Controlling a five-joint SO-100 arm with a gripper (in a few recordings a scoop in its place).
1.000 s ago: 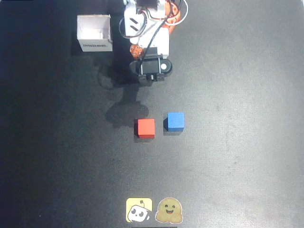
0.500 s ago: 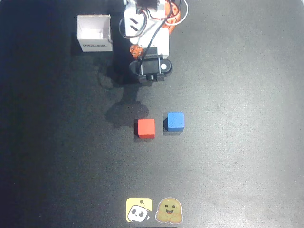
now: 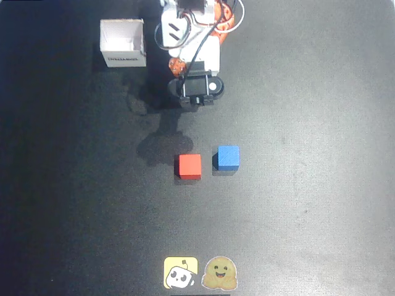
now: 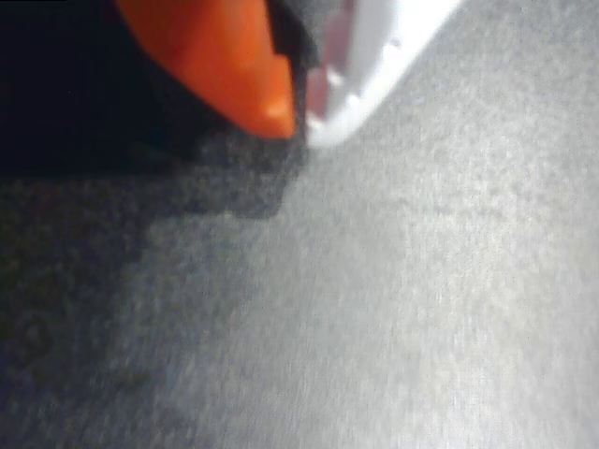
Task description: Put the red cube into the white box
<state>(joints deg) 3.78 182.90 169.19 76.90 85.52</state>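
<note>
While overhead, red cube [image 3: 189, 166]; wrist-side, closed claw [image 4: 301, 120].

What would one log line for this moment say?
claw: shut, empty | red cube: on table, beside blue cube | white box: empty

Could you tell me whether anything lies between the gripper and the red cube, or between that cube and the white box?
Nothing visible does. In the overhead view bare table separates the gripper from the red cube. The blue cube sits to its right, off the path to the white box at upper left.
</note>
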